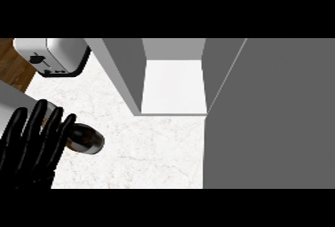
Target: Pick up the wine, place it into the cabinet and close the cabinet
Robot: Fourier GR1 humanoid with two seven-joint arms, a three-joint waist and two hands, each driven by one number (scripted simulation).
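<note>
Resting with fingers spread straight, the left hand (pixel 33 142) sits just beside the wine (pixel 87 138) on the counter (pixel 150 146).

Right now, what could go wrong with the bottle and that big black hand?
The left hand is open beside the wine, fingers straight, not curled round it, so it might knock the bottle over or roll it away. The cabinet opening looks narrow between its walls, so the bottle may bump one going in. The right hand is out of view.

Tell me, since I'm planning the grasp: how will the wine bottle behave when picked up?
The wine bottle looks dark, glossy and round, so probably slippery and apt to roll if tipped. It stands upright beside the left hand, so likely top-heavy.
</note>
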